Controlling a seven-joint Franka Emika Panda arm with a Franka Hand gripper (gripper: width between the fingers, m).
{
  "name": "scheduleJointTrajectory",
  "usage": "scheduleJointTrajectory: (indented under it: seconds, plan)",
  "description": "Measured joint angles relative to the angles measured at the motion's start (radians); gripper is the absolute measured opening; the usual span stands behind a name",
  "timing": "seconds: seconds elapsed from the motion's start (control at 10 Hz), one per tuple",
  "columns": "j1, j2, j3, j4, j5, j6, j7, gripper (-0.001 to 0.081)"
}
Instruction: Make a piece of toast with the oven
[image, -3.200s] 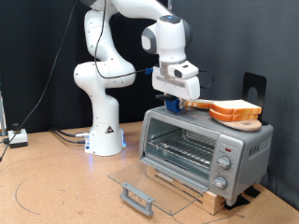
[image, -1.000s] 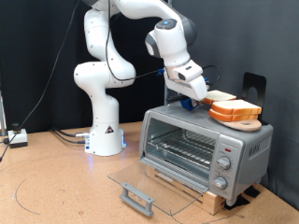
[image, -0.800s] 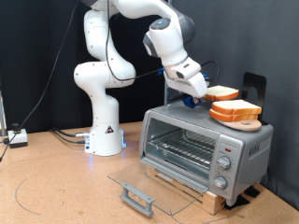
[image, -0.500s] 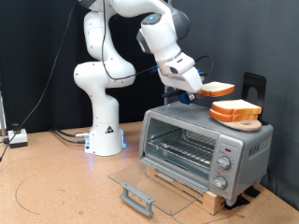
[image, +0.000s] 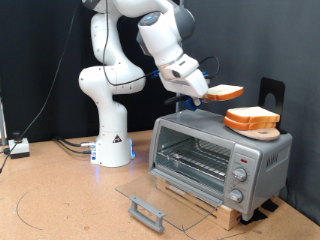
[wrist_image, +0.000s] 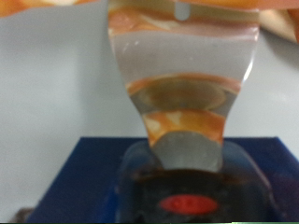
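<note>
Since approx 3 s ago the pincer (image: 203, 93) has lifted one slice off the stack (image: 251, 120) and carried it up — it was low over the oven top then, now it's clear above it.

Ext. view: the piece of toast (image: 223, 93) rests on the blade of a spatula held between the pincer's fingers, roughly flat, slightly tilted, in the air above the oven (image: 220, 155) and apart from the stack. The oven sits near the bench's (image: 70, 200) right edge; its glass door (image: 160, 195) is folded down flat toward the bench's front edge, rack inside w/ nothing on it.

Wrist view: v. close, blurred. A shiny metal spatula blade mirrors the orange-brown crust; the pincer is closed on the spatula's blue grip block, not fully shut.

To do the carry well, I'd judge: keep the slice level, grip firm — an edge hold lets it droop or slip.
</note>
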Motion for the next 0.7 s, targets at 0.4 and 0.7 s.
scheduleJointTrajectory:
  seconds: [0.4, 0.7]
  plan:
    - [-0.151, 0.003, -0.024, -0.001, -0.147, 0.024, 0.025, 0.0391]
    - [-0.224, 0.028, -0.071, 0.003, -0.176, 0.025, -0.007, 0.0391]
